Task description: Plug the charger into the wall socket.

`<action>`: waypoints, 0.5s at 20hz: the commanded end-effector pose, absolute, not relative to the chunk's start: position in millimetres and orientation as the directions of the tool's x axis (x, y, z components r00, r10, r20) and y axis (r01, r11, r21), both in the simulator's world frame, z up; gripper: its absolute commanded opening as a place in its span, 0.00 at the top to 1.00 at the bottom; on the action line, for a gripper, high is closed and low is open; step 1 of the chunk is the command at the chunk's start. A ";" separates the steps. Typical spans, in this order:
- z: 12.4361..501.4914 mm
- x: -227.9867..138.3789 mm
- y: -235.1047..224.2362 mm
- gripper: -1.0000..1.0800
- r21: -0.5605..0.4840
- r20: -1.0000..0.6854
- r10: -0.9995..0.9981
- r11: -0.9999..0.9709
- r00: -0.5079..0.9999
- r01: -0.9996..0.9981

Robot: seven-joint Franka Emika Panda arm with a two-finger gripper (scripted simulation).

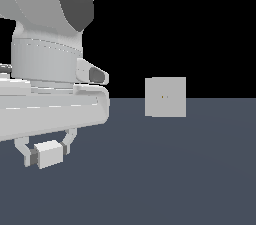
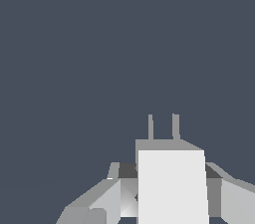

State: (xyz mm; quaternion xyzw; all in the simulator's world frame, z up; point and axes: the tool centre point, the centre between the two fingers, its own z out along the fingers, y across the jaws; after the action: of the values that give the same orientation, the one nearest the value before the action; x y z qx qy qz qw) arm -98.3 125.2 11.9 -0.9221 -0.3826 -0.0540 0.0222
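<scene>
Charger (image 1: 49, 153), boxy off-white block, clamped in hand (image 1: 46, 153), flat square wall socket (image 1: 165, 97) well apart

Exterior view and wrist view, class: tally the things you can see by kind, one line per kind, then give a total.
Charger: 1
Charger prongs: 2
Wall socket: 1
Gripper: 1
Total: 5
</scene>
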 end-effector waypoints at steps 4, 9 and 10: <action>11.6 -98.3 125.2 1.00 0.000 0.117 0.703 -0.706 0.701 0.708; 12.6 -97.0 124.1 1.00 0.001 0.117 0.698 -0.711 0.706 0.703; 13.5 -95.7 122.6 1.00 0.001 0.117 0.692 -0.717 0.712 0.697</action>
State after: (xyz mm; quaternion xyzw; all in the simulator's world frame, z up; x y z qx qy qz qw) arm -97.2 124.3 12.5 -0.9234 -0.3792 -0.0541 0.0221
